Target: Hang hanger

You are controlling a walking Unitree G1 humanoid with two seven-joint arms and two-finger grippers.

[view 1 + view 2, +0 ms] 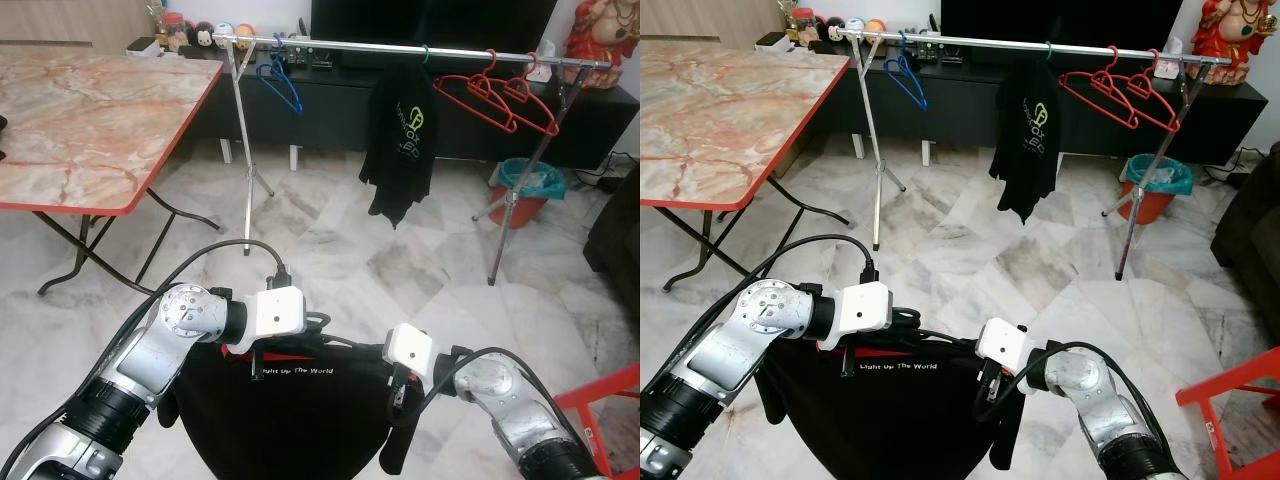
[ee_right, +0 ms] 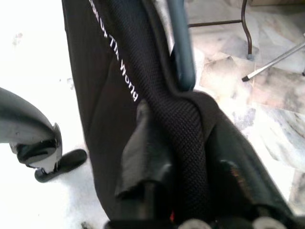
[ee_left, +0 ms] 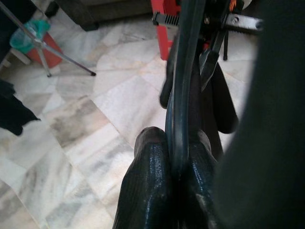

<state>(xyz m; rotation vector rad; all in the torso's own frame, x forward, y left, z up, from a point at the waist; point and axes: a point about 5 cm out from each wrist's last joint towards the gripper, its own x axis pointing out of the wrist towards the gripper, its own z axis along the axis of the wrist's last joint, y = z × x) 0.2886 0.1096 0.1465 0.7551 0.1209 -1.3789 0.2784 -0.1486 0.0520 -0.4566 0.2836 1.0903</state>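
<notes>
A black T-shirt (image 1: 290,420) with white lettering hangs low in front of me on a dark hanger (image 3: 183,71), held between both arms. My left gripper (image 3: 174,157) is shut on the hanger's bar, just under the white wrist block (image 1: 275,312). My right gripper (image 2: 190,181) is shut on the shirt's bunched shoulder fabric where it drapes over the hanger's end (image 2: 180,43). Across the room runs a silver clothes rail (image 1: 400,48). It carries blue hangers (image 1: 283,85), another black shirt (image 1: 400,140) and red hangers (image 1: 500,95).
A marble-topped folding table (image 1: 80,120) with a red edge stands at the left. The rail's tripod legs (image 1: 245,170) and an orange bin (image 1: 525,190) stand on the marble floor. A red frame (image 1: 600,400) is at the lower right, with a dark sofa edge (image 1: 615,230) beyond.
</notes>
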